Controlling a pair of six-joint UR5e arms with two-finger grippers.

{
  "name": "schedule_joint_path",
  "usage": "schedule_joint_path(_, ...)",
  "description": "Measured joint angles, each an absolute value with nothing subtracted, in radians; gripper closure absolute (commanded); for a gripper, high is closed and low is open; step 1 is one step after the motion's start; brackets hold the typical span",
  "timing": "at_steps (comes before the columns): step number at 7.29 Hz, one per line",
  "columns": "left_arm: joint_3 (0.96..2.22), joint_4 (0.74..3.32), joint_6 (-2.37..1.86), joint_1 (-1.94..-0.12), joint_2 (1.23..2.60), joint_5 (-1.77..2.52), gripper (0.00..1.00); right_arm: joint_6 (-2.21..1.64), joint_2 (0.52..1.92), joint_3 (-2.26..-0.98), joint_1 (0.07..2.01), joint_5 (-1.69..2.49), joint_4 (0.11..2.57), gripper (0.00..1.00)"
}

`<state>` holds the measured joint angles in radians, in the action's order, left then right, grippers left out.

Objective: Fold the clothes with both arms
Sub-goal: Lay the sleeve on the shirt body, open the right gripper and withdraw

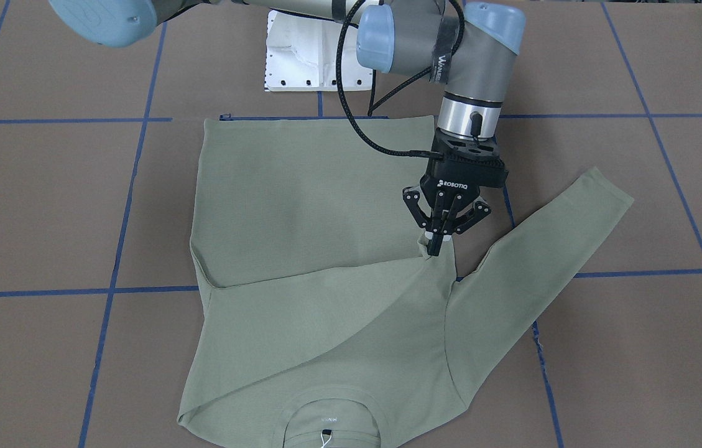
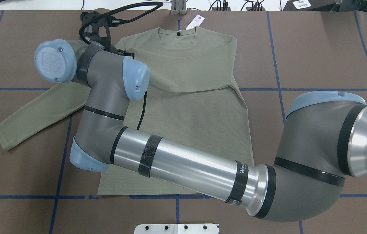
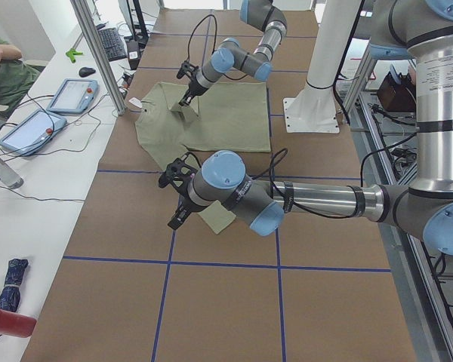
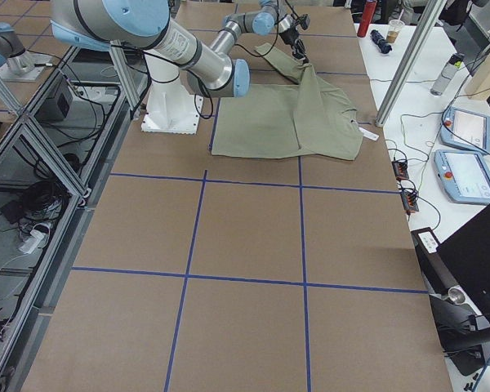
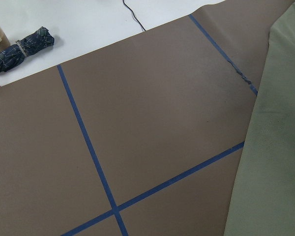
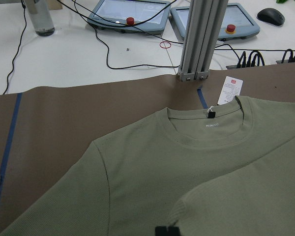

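On the brown, tape-gridded table point(image 1: 46, 218) the sage-green shirt point(image 1: 301, 186) lies flat. In the front-facing view its hem sits at 12 o'clock, toward the robot, and its collar point(image 1: 326, 423) at 6. That layout puts each sleeve within reach of an arm.

The right sleeve point(image 1: 301, 317) lies across the chest from about 7 o'clock to the body's edge at 3 o'clock. There the right gripper point(image 1: 436, 246), reaching across from its own side, points down. Its fingers are pressed together on the cuff point(image 1: 441, 261), and the cloth rises in a small peak to meet them. I judge the pinch sits at the very end of the sleeve so that the whole length comes over as one band and the crease forms at the shoulder. The right wrist view shows a black fingertip point(image 6: 167, 231) right at that end. By this reading the first sleeve fold is nearly laid and wants only lowering and release.

The left sleeve point(image 1: 543, 242) stretches flat toward 2 o'clock, unfolded. The left gripper point(image 3: 175, 205) shows only in the left side view, hanging above the table near that sleeve and touching nothing I can make out. Whether its fingers are spread or closed I cannot tell. Its place there suggests it is staged to take that cuff for the matching fold. A white hang tag point(image 2: 195, 22) lies just past the collar.
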<state>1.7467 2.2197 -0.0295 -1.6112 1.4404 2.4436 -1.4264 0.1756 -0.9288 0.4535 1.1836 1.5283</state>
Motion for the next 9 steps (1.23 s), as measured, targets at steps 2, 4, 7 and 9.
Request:
schedule_joint_path(2,1.744,2.221,-0.029,-1.611,1.440,2.444,0.00,-1.430,0.173,-0.899,0.458,1.181,1.470,0.01)
schedule_joint_path(4,1.746,2.220,-0.032,-1.611,1.445,2.442,0.00,-1.445,0.161,-0.893,0.466,1.196,1.454,0.00)
schedule_joint_path(7,1.743,2.273,-0.087,-1.608,1.475,2.433,0.00,-1.439,0.164,-0.922,0.560,1.413,1.474,0.00)
schedule_joint_path(9,1.726,2.454,-0.113,-1.580,1.463,2.439,0.00,-1.277,0.293,-1.115,0.675,1.637,1.578,0.00)
